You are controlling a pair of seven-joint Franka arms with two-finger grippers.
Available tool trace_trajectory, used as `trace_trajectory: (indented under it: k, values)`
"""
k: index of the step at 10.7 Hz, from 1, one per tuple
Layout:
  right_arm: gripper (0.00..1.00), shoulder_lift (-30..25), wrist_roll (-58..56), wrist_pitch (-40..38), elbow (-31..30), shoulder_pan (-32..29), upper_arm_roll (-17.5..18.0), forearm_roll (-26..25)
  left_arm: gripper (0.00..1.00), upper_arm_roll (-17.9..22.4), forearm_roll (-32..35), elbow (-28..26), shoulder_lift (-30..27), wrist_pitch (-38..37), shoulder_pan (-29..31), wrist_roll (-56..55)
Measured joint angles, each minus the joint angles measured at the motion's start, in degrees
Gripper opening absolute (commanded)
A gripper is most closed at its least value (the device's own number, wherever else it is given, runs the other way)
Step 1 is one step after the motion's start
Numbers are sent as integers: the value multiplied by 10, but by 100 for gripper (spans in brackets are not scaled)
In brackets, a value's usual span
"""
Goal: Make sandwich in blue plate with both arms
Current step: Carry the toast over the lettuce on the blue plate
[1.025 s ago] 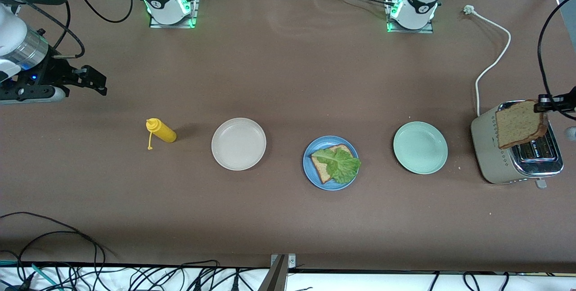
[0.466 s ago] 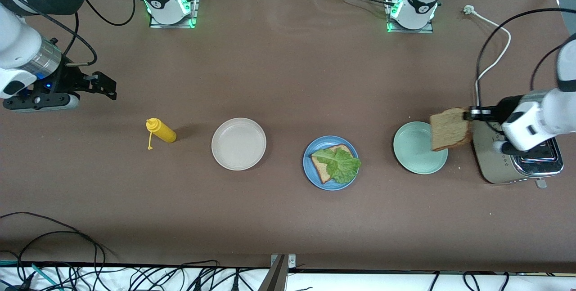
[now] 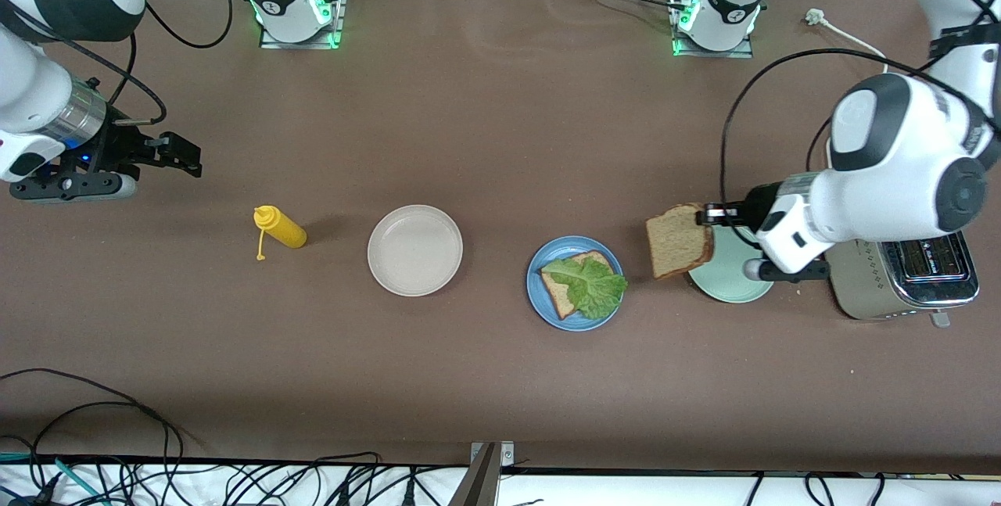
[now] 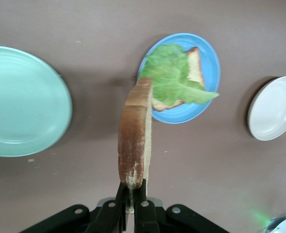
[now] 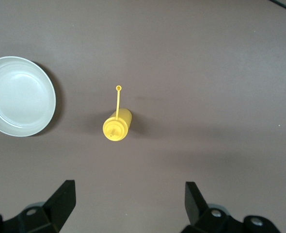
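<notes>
Bread slice [image 3: 679, 240], pinched by left claw [image 3: 710, 214], has moved from toaster [image 3: 907, 275] toward blue plate [image 3: 575, 318]; right claw [image 3: 181, 154] waits spread.

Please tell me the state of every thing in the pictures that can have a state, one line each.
Left tool: shut on the bread slice, over bare table between two plates.
Bread slice: held on edge, in the air.
Blue plate: holds a bottom slice.
Lettuce leaf: lies on that slice.
Green plate: empty.
White plate: empty.
Yellow bottle: cap off, hanging.
Right tool: open, waiting above the bottle.
</notes>
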Motion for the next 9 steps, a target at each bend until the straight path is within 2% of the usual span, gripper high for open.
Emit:
trace_trajectory:
  k: [3,5,9]
  values:
    - [100,-1,1,-4,2,-2,6,0,0,4,-96,-20,16,67,-26,-12]
    - [100,-1,3,-10,3,-2,16,0,0,6,-114,-21,48,108,-35,-12]
    - [100,-1,23,-10,5,-3,38,0,0,6,-220,-18,111,134,-57,-11]
